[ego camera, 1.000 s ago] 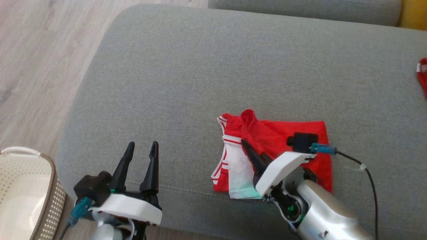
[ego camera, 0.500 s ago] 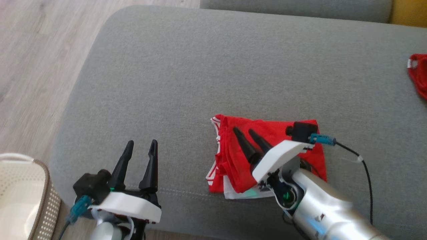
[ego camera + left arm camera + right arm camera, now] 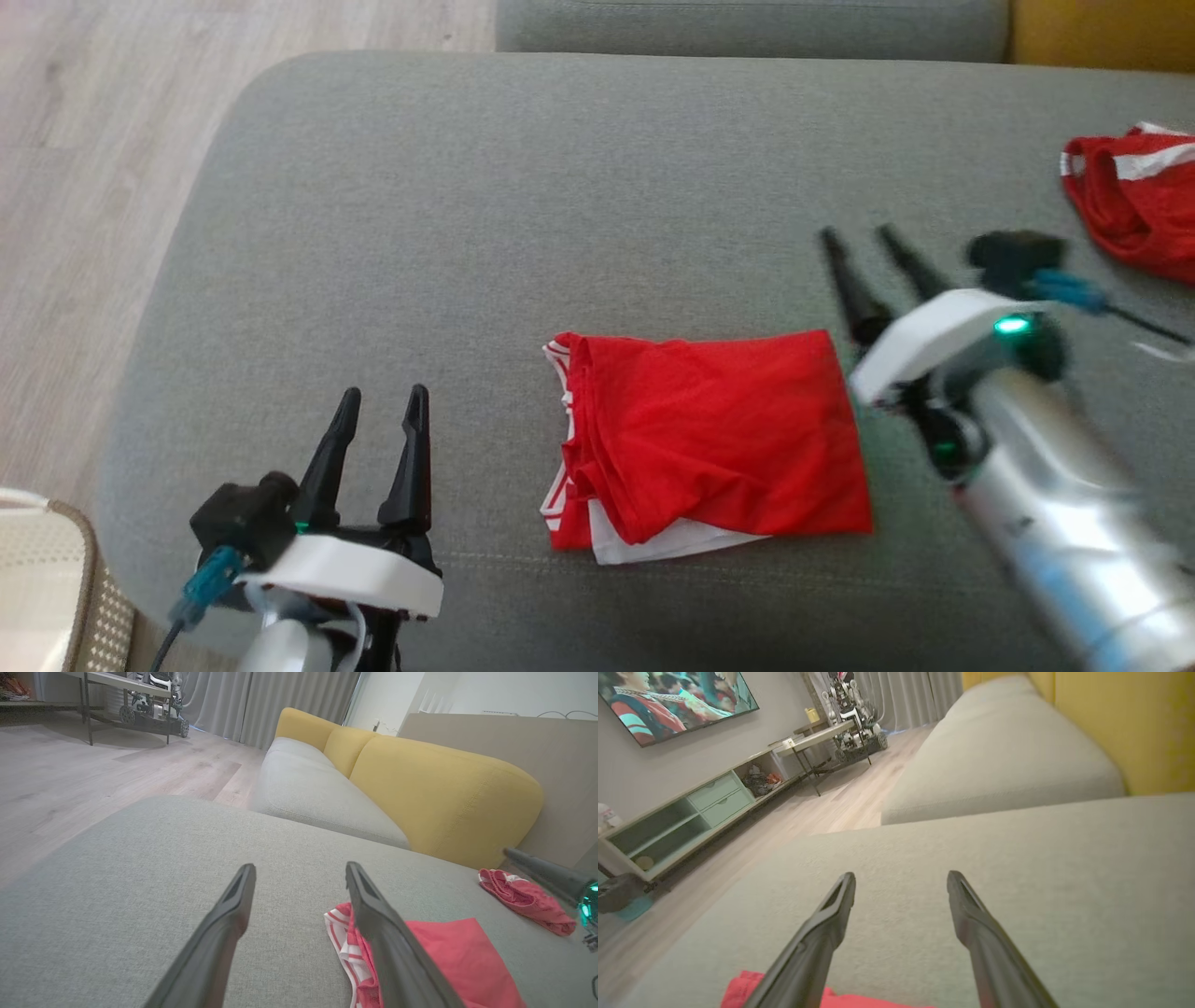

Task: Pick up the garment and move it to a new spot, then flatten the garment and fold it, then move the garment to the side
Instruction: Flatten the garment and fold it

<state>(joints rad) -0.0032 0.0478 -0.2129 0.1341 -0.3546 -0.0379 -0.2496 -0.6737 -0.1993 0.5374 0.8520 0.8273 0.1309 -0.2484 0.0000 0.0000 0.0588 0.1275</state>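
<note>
Grey seat cushion point(image 3: 448, 215) is spread under the whole scene, with wooden floor point(image 3: 84, 168) to its left. Nearest to the robot, at the lower left corner of the head view, the rim of a woven basket point(image 3: 56, 569) is seen. Just beyond it the left gripper point(image 3: 384, 392) is held above the near edge of the cushion. Its two fingers are spread apart with nothing between them, and it is well apart from the cloth.

A little farther, near the middle of the cushion, the garment point(image 3: 719, 429) is laid. It is red, with a white striped band at its left edge and a white strip shown under its near edge. One second ago a wide white inner panel was exposed, and the right gripper was pressed together on a red fold beside it. Now that fold is laid across, so mostly red is shown and the cloth lies as a compact rectangle. Part of the shift in the picture is caused by the head camera, which has turned.

The right gripper point(image 3: 854, 231) has been opened and drawn away to the right. It is found beside the far right corner of the garment, not touching it, with its fingers parted and empty. From this it is judged that a fold is finished and that moving the garment to the side is probably what is left.

Farther right a second red garment point(image 3: 1130, 196) is crumpled, and behind it the yellow backrest point(image 3: 1102, 33) is seen.
</note>
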